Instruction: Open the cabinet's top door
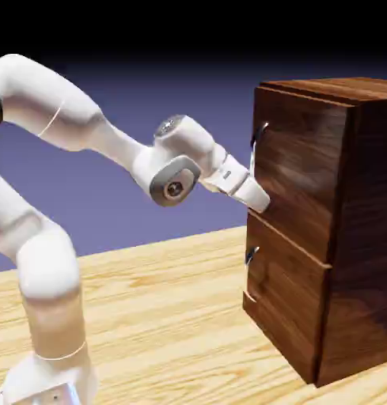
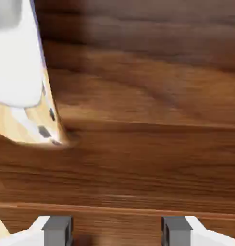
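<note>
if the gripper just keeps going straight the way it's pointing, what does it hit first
Most likely the top door of the cabinet. The open gripper points at its lower part, below the handle; the hand view shows wood right ahead.

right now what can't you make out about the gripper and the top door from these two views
- Exterior view: whether the gripper touches the top door cannot be told; its tips run into the dark wood.
- Hand view: the fingertips are cut off by the bottom edge, and nothing shows between them.
- Hand view: the shiny handle runs out of the top left, so its upper end is unseen.
- Exterior view: the cabinet is cut off at the right edge.
</note>
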Available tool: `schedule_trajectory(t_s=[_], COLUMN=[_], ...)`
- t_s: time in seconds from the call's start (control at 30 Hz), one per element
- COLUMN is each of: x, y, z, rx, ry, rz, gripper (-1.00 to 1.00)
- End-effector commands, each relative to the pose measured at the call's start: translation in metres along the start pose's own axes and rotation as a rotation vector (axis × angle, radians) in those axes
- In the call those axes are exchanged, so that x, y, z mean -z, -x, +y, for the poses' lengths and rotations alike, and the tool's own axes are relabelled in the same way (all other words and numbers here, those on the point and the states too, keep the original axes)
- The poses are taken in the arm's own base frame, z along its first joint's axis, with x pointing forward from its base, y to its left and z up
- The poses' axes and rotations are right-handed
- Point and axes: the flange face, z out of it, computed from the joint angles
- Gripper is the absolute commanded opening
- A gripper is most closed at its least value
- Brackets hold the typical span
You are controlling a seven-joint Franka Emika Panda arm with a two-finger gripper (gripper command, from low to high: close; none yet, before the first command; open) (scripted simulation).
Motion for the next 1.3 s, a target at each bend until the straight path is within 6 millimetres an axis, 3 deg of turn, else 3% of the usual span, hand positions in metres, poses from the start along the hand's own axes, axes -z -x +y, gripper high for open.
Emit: schedule_trajectory(t_s=[0.0, 0.03, 0.53, 0.87, 1.27], x=[0.006, 0.012, 0.047, 0.062, 0.067], y=[-0.014, -0.025, -0.024, -0.008, 0.025], z=[0.007, 0.012, 0.002, -0.003, -0.013], rx=[-0.065, -0.127, -0.87, -1.344, -1.885], ry=[-0.002, -0.007, -0.148, -0.262, -0.405], rz=[0.021, 0.037, 0.019, -0.049, -0.198], gripper=[0.0, 0.0, 0.0, 0.0, 0.0])
